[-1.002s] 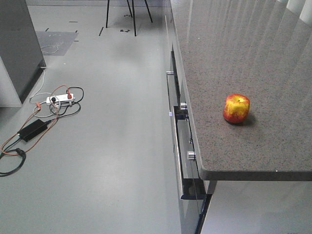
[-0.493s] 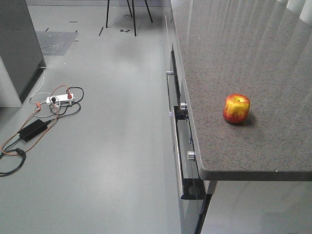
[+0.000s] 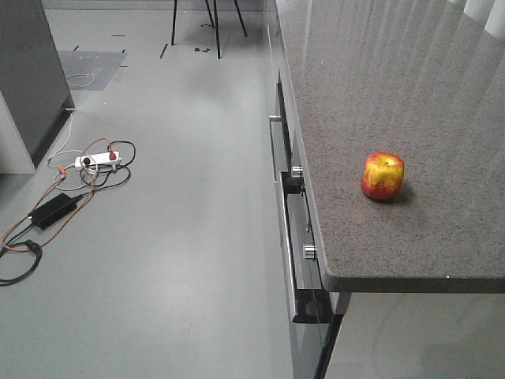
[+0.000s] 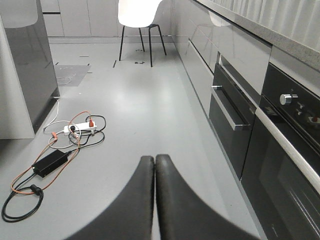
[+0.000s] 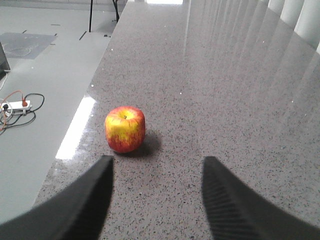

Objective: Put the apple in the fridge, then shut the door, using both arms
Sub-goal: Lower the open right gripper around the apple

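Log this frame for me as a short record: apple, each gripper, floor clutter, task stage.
apple: upright on the grey counter, near its edge, untouched
right gripper: fingers open, apple ahead of the gap, no contact
left gripper: fingers shut, empty, above the floor
floor clutter: power strip and black adapter, cabled together
task stage: apple not yet grasped

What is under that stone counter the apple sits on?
Below the counter, along its front, are dark oven fronts with silver knobs and a bar handle. The space directly beneath the apple is hidden by the countertop itself.
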Tool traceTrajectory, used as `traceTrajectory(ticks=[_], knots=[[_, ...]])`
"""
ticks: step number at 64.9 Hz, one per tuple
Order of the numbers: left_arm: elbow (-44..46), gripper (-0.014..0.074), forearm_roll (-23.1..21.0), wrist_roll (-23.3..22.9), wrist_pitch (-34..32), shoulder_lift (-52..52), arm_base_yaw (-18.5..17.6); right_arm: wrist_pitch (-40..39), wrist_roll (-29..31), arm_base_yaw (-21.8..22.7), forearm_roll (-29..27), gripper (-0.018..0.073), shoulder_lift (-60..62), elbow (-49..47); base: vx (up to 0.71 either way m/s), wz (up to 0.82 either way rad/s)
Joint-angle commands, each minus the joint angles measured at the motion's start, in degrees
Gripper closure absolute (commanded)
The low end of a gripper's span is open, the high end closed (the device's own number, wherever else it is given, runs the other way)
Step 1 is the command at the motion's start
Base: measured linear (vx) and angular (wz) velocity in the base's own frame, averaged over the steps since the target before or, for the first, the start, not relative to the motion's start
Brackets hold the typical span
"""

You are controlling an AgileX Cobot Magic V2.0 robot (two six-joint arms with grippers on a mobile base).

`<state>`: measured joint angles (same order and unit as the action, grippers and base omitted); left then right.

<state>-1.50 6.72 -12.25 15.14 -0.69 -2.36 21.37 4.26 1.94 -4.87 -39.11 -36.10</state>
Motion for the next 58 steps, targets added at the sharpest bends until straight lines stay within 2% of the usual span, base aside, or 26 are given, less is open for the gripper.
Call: traceTrajectory(ticks=[1,7,12,19,32,39,58], knots=[[-1.17,0.0602,-0.29,-0.54,-4.06,-0.79,-0.19,-3.69,0.11,0.06,0.30,0.0012,-0.30,-1.82,0.00,0.00],[-1.17,0.0602,-0.29,-0.54,-4.06,-0.79,-0.19,-3.55,0.11,0.06,0.30,-0.0072,-0.30,-1.75,0.00,0.00],[-1.17,0.0602,-0.29,-0.54,-4.06,-0.79,-0.19,-2.69,0.11,0.06,0.30,-0.0098,-0.30,-1.65,0.00,0.00],[-1.17,0.0602,-0.29,-0.54,-4.06,-0.79,-0.19,-3.28,-0.07,0.06,-0.42,-0.0092,-0.30,-1.65,0.00,0.00],[-1.17,0.0602,-0.29,-0.54,-4.06,-0.79,-0.19,-2.54,0.76,0.01,-6.25,-0.0059,-1.36,-2.85,0.00,0.00],[-1.17,0.0602,-0.29,-0.54,-4.06,-0.79,-0.19,-2.14,3.94,0.01,-7.91,-0.0050,-4.89,-6.82,0.00,0.00],[-1.17,0.0602,-0.29,-0.54,-4.06,-0.79,-0.19,1.63,6.11,-0.12,-9.28,-0.0046,-23.76,-23.93,0.00,0.00]])
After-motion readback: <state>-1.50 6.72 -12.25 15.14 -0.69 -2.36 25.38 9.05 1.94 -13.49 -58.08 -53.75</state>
